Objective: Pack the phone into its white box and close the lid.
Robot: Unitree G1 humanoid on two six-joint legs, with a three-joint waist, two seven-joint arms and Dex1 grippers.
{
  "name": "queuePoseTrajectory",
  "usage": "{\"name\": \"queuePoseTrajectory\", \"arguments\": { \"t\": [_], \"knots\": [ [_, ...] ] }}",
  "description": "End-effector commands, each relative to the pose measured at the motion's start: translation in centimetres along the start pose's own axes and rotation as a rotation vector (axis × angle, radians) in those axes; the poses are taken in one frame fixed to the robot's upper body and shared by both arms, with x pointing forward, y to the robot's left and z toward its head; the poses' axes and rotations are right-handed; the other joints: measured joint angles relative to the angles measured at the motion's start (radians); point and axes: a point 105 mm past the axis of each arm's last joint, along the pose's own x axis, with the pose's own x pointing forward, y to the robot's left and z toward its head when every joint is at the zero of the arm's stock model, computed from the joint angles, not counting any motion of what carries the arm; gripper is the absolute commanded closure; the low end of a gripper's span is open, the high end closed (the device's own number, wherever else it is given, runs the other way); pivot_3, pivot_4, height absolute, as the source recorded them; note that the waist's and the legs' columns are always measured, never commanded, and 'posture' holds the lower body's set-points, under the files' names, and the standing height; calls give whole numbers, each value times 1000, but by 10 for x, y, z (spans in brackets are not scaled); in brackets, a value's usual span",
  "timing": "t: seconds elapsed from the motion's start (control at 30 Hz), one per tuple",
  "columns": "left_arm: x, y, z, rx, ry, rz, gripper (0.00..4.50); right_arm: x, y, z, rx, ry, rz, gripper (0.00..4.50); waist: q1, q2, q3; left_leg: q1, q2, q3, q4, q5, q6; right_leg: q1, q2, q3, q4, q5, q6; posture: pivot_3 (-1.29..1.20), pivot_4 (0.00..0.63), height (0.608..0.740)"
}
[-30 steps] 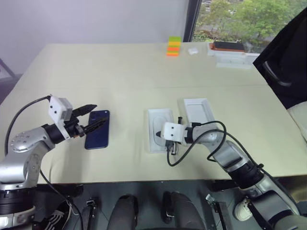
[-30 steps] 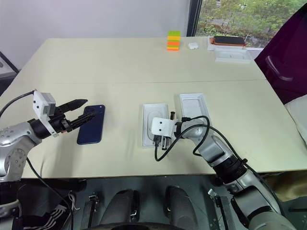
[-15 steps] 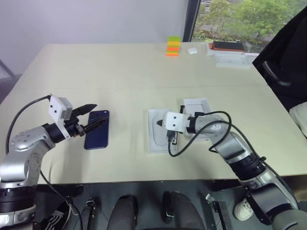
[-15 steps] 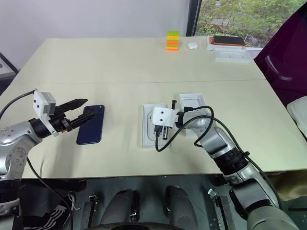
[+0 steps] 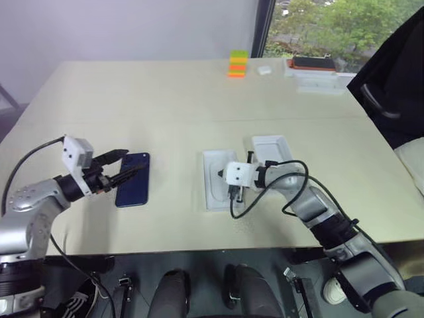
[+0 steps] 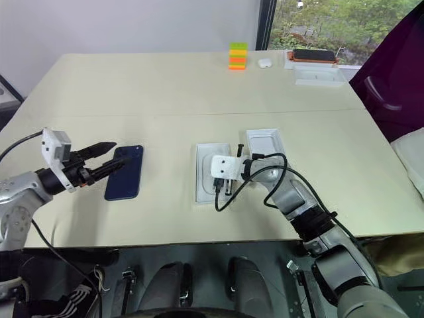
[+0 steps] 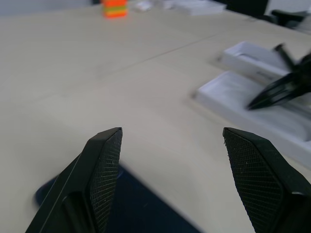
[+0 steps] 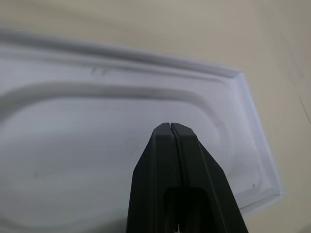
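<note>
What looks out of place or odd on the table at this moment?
Nothing spilled or damaged. The phone lies flat on the table, outside any box, the left gripper over it with jaws open. The right gripper, jaws shut, hangs over the white insert beside a white tray.

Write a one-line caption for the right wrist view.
Right gripper, jaws shut, poised over the white insert with an oval recess on the table.

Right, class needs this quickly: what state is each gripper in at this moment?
Left gripper: jaws open, holding nothing, at the phone's edge.
Right gripper: jaws closed, holding nothing, over the white insert.
</note>
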Motion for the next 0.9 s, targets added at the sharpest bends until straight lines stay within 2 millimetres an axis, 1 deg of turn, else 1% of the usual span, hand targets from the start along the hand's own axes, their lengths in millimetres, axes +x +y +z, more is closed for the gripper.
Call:
{"name": "queuePoseTrajectory", "arguments": {
  "t": [0.03,0.07,0.17,0.23,0.27,0.37,0.43,0.53,0.6,0.67,0.73,0.83,0.9],
  "knots": [
    [-15,13,3,-125,10,33,999,-8,-20,35,28,-126,-52,4480,-4,0,0,0,0,-1,0,0,0,0,0,0,0,0,0,0,150,740],
    [-18,16,2,-159,21,38,999,-6,-20,42,31,-141,-50,4480,-9,0,0,0,0,-2,0,0,0,0,0,0,0,0,0,0,150,740],
    [-23,19,-1,-227,57,46,999,-4,-18,53,37,-160,-42,4480,-14,0,0,0,0,-3,0,0,0,0,0,0,0,0,0,0,150,740],
    [-26,28,4,-294,22,76,999,2,-15,63,41,-176,-39,4480,-13,0,0,0,0,-3,0,0,0,0,0,0,0,0,0,0,150,740],
    [-29,33,5,-360,9,92,999,6,-12,68,46,-181,-31,4480,-13,0,0,0,0,-3,-1,0,0,0,0,-1,0,0,0,0,150,740],
    [-32,40,4,-477,13,116,999,14,-7,76,74,-188,-23,4480,-16,0,0,0,0,-4,0,0,0,0,0,-1,0,0,0,0,150,740],
    [-32,40,-3,-506,43,120,999,27,-7,83,57,-173,-43,4480,-18,0,0,0,0,-4,-1,0,0,0,-1,-1,0,0,0,0,150,740],
    [-31,42,-17,-442,116,167,999,38,-3,89,73,-164,-18,4480,-20,0,0,0,0,-3,-1,0,0,-1,-1,0,1,0,0,0,150,740],
    [-30,44,-23,-439,133,183,999,46,0,94,72,-169,-7,4480,-19,0,0,0,0,-3,-1,0,0,-1,-1,0,1,0,0,0,150,740],
    [-30,47,-28,-464,145,197,999,59,8,106,102,-190,43,4480,-18,-1,0,0,0,-3,-1,0,0,-1,-1,0,1,0,0,0,150,740],
    [-29,48,-31,-495,145,200,999,69,14,113,127,-196,82,4480,-19,-1,0,0,0,-3,-1,0,0,-1,-1,0,1,0,0,0,150,740],
    [-25,49,-36,-542,145,190,999,86,22,115,135,-168,114,4480,-18,-1,0,0,0,-4,-1,0,0,-1,-1,0,1,0,0,0,150,740],
    [-22,46,-44,-606,174,174,999,96,29,113,133,-139,132,4480,-18,-1,0,0,0,-3,-1,0,0,-1,-2,0,1,0,0,0,150,740]
  ]
}}
